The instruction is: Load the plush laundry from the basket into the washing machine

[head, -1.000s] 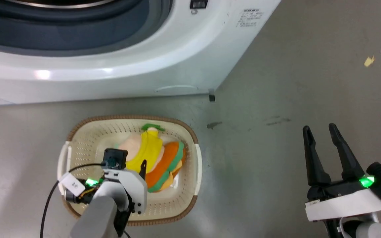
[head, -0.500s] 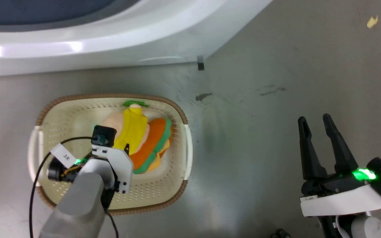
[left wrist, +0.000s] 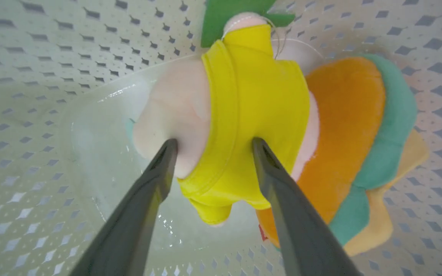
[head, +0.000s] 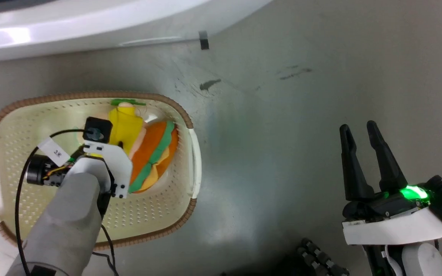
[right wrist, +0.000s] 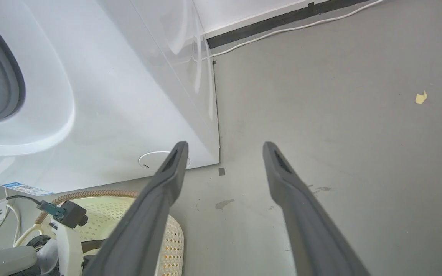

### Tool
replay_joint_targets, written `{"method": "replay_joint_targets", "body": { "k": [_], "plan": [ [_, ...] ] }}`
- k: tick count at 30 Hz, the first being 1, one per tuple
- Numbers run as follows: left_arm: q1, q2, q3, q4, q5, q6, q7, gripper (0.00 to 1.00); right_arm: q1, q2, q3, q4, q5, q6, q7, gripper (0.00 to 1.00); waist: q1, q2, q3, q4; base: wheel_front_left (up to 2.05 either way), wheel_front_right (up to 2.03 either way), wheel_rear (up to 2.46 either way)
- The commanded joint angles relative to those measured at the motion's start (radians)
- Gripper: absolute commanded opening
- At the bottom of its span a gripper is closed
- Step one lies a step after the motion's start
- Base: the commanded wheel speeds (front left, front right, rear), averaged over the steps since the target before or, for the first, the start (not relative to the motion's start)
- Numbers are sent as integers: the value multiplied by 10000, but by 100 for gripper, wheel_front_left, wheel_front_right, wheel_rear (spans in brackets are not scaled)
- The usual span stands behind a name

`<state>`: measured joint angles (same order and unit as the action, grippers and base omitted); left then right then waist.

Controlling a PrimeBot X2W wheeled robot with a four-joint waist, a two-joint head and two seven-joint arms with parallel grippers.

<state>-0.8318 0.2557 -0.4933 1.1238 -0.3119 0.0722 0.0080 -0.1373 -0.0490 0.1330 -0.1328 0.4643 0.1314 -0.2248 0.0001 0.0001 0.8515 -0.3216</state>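
Peach head, yellow cloth, orange-green layers: the plush laundry point(left wrist: 259, 115) lies at two o'clock inside the basket point(head: 90, 94). The left gripper point(left wrist: 213, 143) straddles its yellow part, jaws wide, tips touching. The right gripper point(head: 357, 128) gapes at four o'clock over grey floor point(head: 282, 115); washing machine point(right wrist: 109, 96) at eleven.

Grey floor, with a washer and a basket stood on it.

The floor point(head: 282, 145) is seen as smooth grey, dully lit. The washer point(head: 71, 27) is set along the head view's top, and the basket point(head: 90, 94) is placed near its base, apart from it. A dark stain point(head: 209, 84) and fainter smudges point(head: 294, 72) are marked on the bare floor to the basket's right. A small black patch point(head: 203, 39) is seen by the washer's corner. In the right wrist view a yellow scrap point(right wrist: 420, 97) is left well out, and a white cable point(right wrist: 301, 27) is laid along the wall's foot.
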Motion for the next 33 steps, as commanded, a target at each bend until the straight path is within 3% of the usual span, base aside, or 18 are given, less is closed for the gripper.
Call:
{"method": "replay_joint_targets", "body": {
  "k": [1,4,5,6,16,28,33],
  "plan": [
    [-306,70,-170,302,-102,44,20,100,-254,-11,17,-97,164,-6,-94,100,-1,-1,241,-133,0,0,0],
    [-546,67,-396,612,-178,-44,82,100,-294,-11,17,-127,302,-7,-157,100,-1,-1,492,-207,0,0,0],
    [-622,82,-469,715,-208,-102,81,11,-317,-11,23,-129,348,-7,-178,100,-1,-1,576,-235,0,0,0],
    [-687,95,-544,818,-234,-152,68,0,-344,-11,31,-125,397,-7,-198,100,-1,-1,653,-262,0,0,0],
    [-763,3,-1011,1666,-605,-71,-412,0,-546,-12,21,27,652,-7,-369,100,-1,-1,441,-269,0,0,0],
    [1562,-714,-663,1454,-1313,-533,-2552,0,361,-12,-541,972,28,-7,-370,100,-1,-1,-3508,696,0,0,0],
    [2622,-689,-544,101,-1240,-628,-2689,0,743,-12,-861,1057,-189,-7,-370,100,-1,-1,-4831,1053,0,0,0]
  ]
}}
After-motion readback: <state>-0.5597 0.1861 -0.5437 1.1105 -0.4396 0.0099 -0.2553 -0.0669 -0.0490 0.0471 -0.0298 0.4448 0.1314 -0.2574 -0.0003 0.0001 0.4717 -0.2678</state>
